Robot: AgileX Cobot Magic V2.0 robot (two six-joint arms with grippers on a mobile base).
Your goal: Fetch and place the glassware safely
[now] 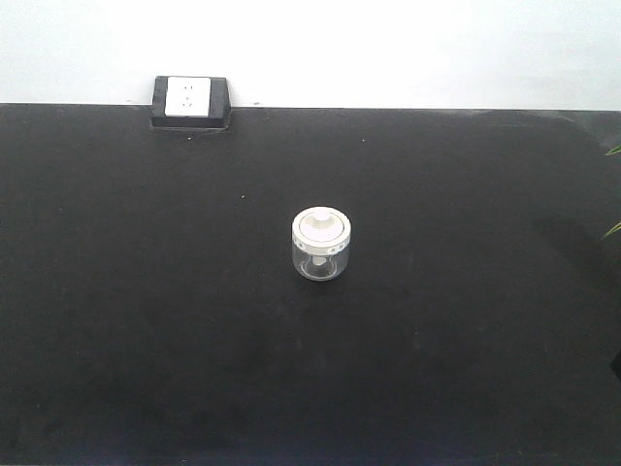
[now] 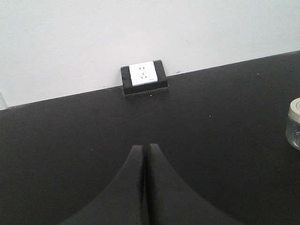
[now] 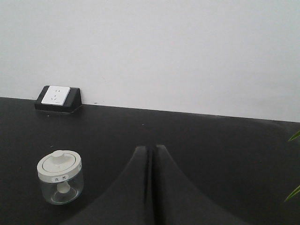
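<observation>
The glassware (image 1: 321,244) is a short clear glass jar with a round off-white lid and a central knob, standing upright near the middle of the black table (image 1: 146,291). In the right wrist view the jar (image 3: 60,176) sits to the left of my right gripper (image 3: 151,147), apart from it. My left wrist view catches only the jar's edge (image 2: 294,123) at the far right. My left gripper (image 2: 144,147) is shut with nothing in it, and the right one is shut and empty too. Neither gripper shows in the front view.
A white wall socket in a black wedge housing (image 1: 190,102) sits at the table's back edge against the white wall; I also see the socket (image 2: 143,76) ahead of the left gripper. Green plant leaves (image 1: 612,184) poke in at the right edge.
</observation>
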